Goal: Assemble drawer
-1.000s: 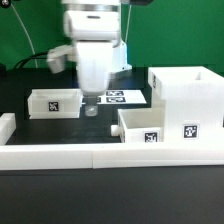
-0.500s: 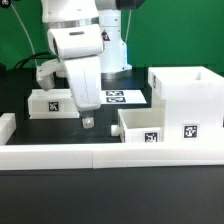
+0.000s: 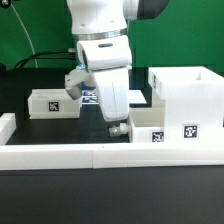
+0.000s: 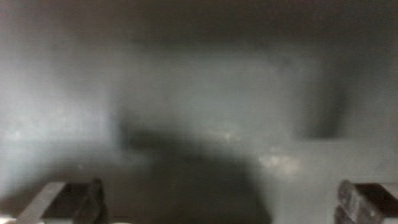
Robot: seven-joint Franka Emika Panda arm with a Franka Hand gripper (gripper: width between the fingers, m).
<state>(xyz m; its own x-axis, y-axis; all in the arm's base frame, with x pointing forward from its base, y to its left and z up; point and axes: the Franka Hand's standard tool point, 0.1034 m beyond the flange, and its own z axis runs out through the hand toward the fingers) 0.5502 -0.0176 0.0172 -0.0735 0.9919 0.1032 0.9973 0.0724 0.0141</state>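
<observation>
My gripper [image 3: 117,128] hangs low over the table, right at the left corner of the small white open box [image 3: 150,124] with a tag on its front. The tall white drawer housing [image 3: 186,98] stands behind it on the exterior view's right. Another white tagged part [image 3: 54,102] lies on the exterior view's left. In the blurred wrist view the two fingers [image 4: 68,200] stand wide apart with nothing between them; the gripper [image 4: 221,203] is open and empty.
A long white fence [image 3: 100,155] runs along the front, with a short arm [image 3: 6,128] at the exterior view's left. The marker board [image 3: 142,98] lies behind my arm, mostly hidden. A green backdrop and cables are at the back.
My arm has swung from the left part toward the exterior view's right, and the gripper has come down beside the small open box. That box has moved a little right, into the tall housing; the other parts have not moved.
</observation>
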